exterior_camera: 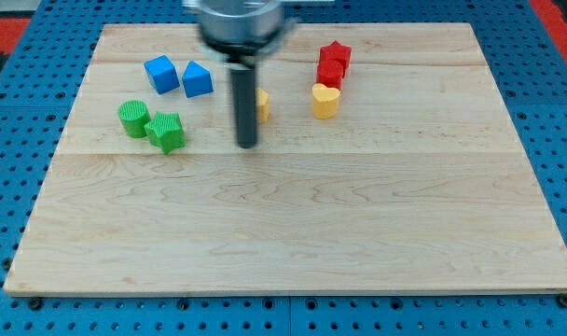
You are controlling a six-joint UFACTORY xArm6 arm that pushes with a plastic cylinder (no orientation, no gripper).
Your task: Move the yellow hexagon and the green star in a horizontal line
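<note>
My tip sits between green star and half-hidden yellow hexagon.

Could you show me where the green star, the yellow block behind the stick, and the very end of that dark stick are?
green star (167,131): camera view, on its top face.
yellow hexagon (263,104): camera view, on the sliver showing right of the rod.
my tip (247,145): camera view, the rod's very end.
</note>
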